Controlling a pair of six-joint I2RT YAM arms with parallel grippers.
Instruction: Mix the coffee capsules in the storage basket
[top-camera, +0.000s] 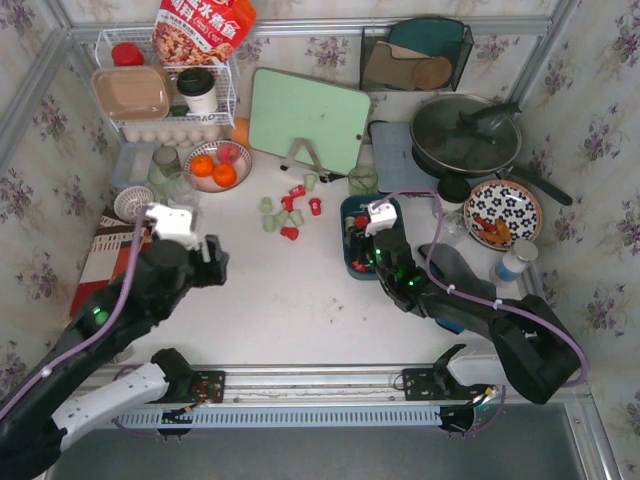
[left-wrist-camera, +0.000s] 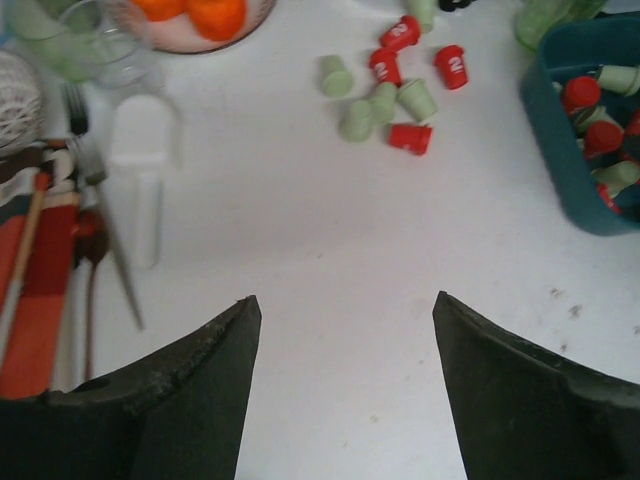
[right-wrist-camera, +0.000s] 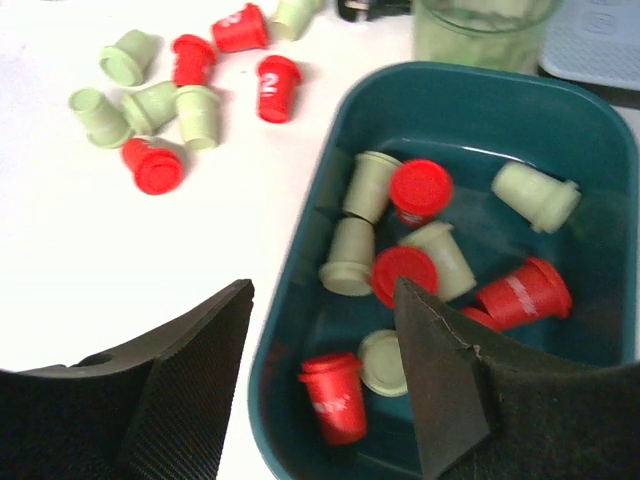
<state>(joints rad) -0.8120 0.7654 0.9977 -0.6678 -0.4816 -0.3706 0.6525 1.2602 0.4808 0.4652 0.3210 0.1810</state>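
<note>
Your left hand (left-wrist-camera: 345, 300) hovers apart and empty over the worktop (left-wrist-camera: 330, 230). Your right hand (right-wrist-camera: 322, 290), also apart and empty, straddles one wall of the teal storage basket (right-wrist-camera: 480, 75). Red and pale green coffee capsules (right-wrist-camera: 420, 190) lie jumbled inside. A loose cluster (right-wrist-camera: 150, 105) lies outside beyond, so mixing looks part done.

Storage basket (right-wrist-camera: 470, 105): smooth, glossy teal plastic. Coffee capsules (right-wrist-camera: 420, 188): matt plastic, red or pale green. Table (left-wrist-camera: 320, 250): smooth white.
</note>
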